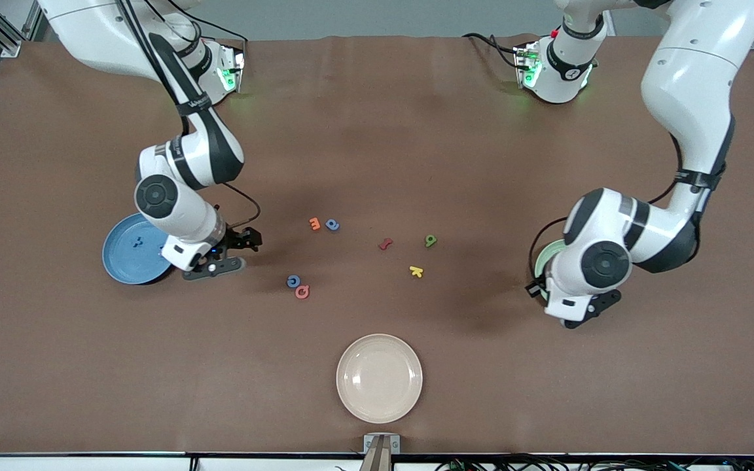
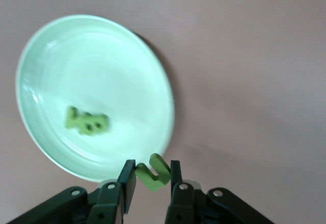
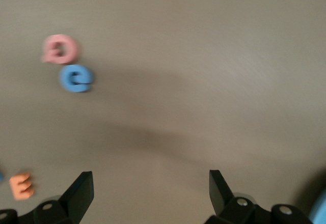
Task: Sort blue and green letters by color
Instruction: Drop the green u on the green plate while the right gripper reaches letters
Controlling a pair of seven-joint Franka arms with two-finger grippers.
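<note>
Two letters lie in the plate at the right arm's end; two letters lie in the plate at the left arm's end. Seven letters lie scattered between these plates, farther from the front camera than an unfilled plate.

I see bare surface at 12 o'clock of the letter cluster; cream plate obstructs 6 o'clock.

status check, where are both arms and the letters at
Left end effector shut on a green letter over green plate rim. Right end effector open, empty, beside blue plate. Blue letter touches pink letter.
</note>
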